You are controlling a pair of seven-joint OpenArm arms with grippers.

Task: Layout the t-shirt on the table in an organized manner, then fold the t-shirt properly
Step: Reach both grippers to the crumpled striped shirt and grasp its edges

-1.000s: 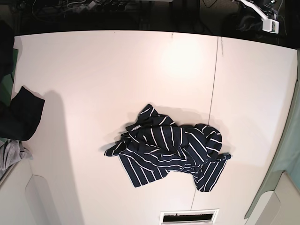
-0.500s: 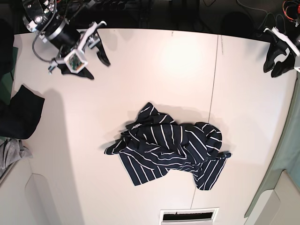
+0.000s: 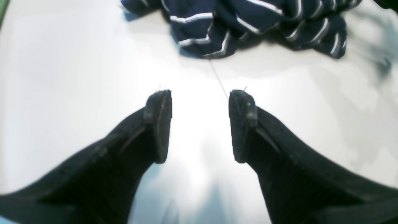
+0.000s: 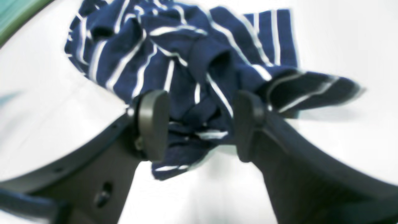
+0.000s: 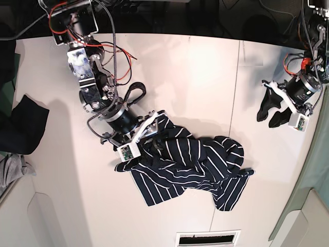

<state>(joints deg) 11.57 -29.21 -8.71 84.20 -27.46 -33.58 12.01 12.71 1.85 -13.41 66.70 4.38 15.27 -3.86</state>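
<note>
The t-shirt (image 5: 190, 164), dark navy with thin white stripes, lies crumpled on the white table (image 5: 180, 72) near its front middle. My right gripper (image 5: 151, 135) hangs over the shirt's upper left part. In the right wrist view this gripper (image 4: 200, 124) is open, with bunched folds of the t-shirt (image 4: 186, 56) showing between and beyond its fingers. My left gripper (image 5: 270, 114) is over bare table to the right of the shirt. Seen from the left wrist, this gripper (image 3: 199, 124) stands open and empty, and the t-shirt (image 3: 236, 21) lies ahead of it.
A plain dark cloth (image 5: 23, 126) and a small grey cloth (image 5: 10, 170) lie at the table's left edge. A thin dark seam (image 5: 234, 113) crosses the table. A white slotted vent (image 5: 207, 237) sits at the front edge. Cables lie along the back.
Both arms have come in from the far edge. The right gripper has come in over the shirt's upper left. The left gripper has moved nearer the shirt's right side and opened wider.
</note>
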